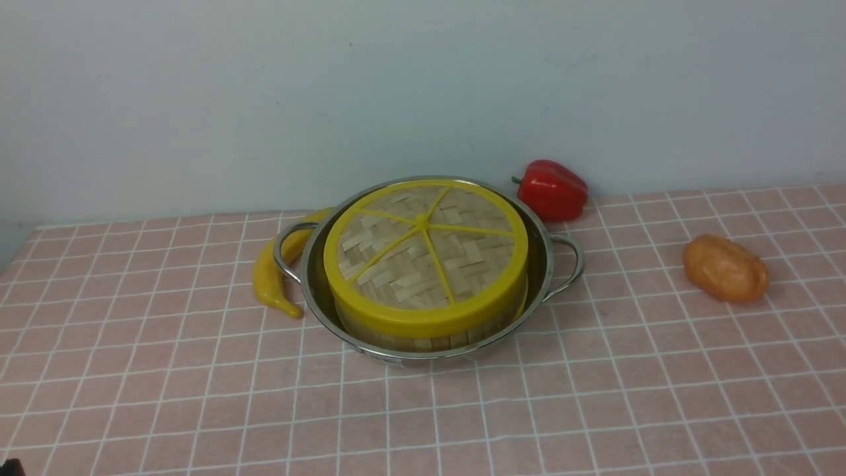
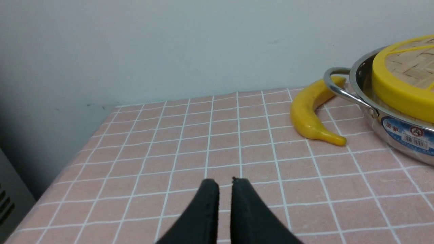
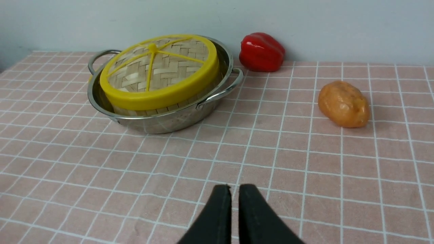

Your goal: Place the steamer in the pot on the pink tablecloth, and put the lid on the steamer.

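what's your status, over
Both tools, left and right, slightly open, empty, clear of the pot. Lid on steamer, steamer in pot. Nothing in the way.

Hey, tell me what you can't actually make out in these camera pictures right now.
- Steamer inside: every view, covered by the lid.
- Banana: front view, its far end runs behind the pot.
- Pot label: left wrist view, print too small to read, and the picture edge cuts the pot.
- Both arms: absent from the front view; only each tool's tips show in the wrist views.
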Tool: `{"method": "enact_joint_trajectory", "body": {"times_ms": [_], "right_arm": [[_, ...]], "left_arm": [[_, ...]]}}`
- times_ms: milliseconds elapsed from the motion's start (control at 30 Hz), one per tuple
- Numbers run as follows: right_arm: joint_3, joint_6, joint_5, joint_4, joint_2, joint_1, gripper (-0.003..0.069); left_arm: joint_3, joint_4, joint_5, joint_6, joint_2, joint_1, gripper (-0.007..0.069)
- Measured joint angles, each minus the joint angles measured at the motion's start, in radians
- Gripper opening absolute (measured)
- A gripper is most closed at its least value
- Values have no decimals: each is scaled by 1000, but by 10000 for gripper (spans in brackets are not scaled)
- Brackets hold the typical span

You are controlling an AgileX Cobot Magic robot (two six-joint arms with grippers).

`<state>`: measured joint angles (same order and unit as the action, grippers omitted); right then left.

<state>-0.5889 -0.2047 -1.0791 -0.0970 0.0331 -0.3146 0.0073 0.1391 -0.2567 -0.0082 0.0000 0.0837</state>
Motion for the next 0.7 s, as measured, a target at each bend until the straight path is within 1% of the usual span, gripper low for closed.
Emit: {"method": "enact_joint_trajectory", "body": {"times_ms": [533, 600, 667, 700], "right_arm": [[0, 6, 4, -1, 0, 0, 114], [5, 21, 45, 28, 0, 6, 120], [26, 28, 163, 68, 0, 39, 128], [54, 34, 250, 97, 1, 69, 132]], "left_arm": [[0, 3, 0, -2, 0, 0, 75], [0, 3, 0, -3, 0, 0, 79], [0, 3, 0, -3, 0, 0, 85], [0, 3, 0, -3, 0, 0, 85]]}}
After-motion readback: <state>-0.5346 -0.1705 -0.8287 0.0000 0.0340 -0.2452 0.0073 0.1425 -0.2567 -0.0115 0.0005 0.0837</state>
